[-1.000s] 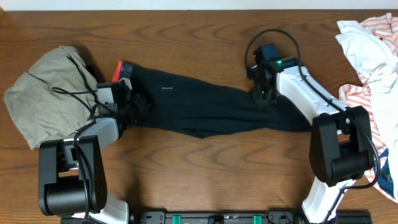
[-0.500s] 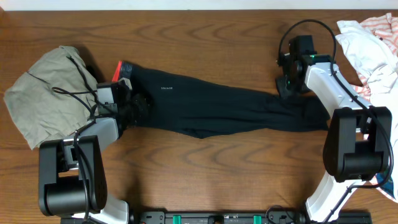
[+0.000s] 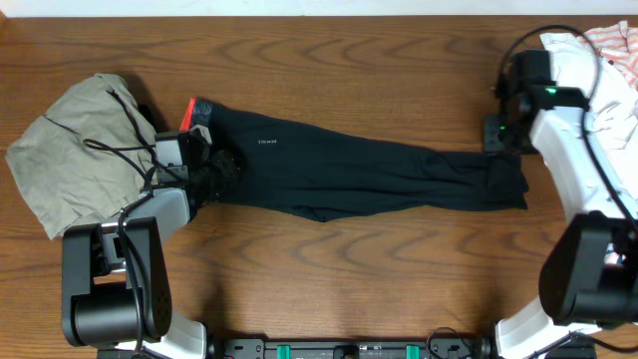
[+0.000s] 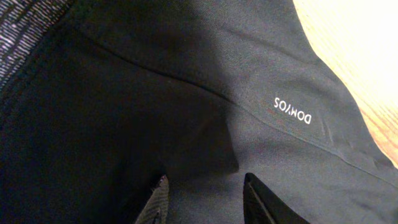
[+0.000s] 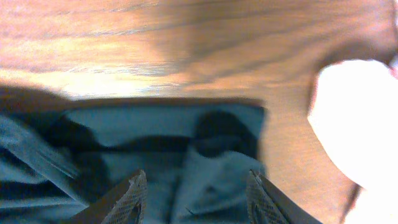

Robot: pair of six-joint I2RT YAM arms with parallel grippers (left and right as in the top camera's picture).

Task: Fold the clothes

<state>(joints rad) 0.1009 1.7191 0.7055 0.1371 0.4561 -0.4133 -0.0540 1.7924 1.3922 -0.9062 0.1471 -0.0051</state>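
Observation:
The black leggings (image 3: 349, 175) lie stretched across the table, with the grey, red-edged waistband (image 3: 199, 110) at the left and the leg ends (image 3: 508, 184) at the right. My left gripper (image 3: 214, 168) sits low on the hip part just below the waistband. Its jaws (image 4: 208, 199) are closed on a bunch of black cloth (image 4: 186, 93) near a white logo (image 4: 292, 112). My right gripper (image 3: 498, 135) hovers at the far edge of the leg ends. In the right wrist view it stands open (image 5: 196, 186) over the cuffs (image 5: 155, 137), holding nothing.
A khaki-grey drawstring garment (image 3: 75, 150) lies crumpled at the left, touching the left arm. White and red-striped clothes (image 3: 588, 60) are piled at the right edge, close behind the right gripper, and show as a white blur (image 5: 354, 118). Bare wood lies in front of the leggings.
The right gripper dragged the leg ends to the right, pulling the legs out straight, then opened and let them go. The left gripper and the waistband have not moved.

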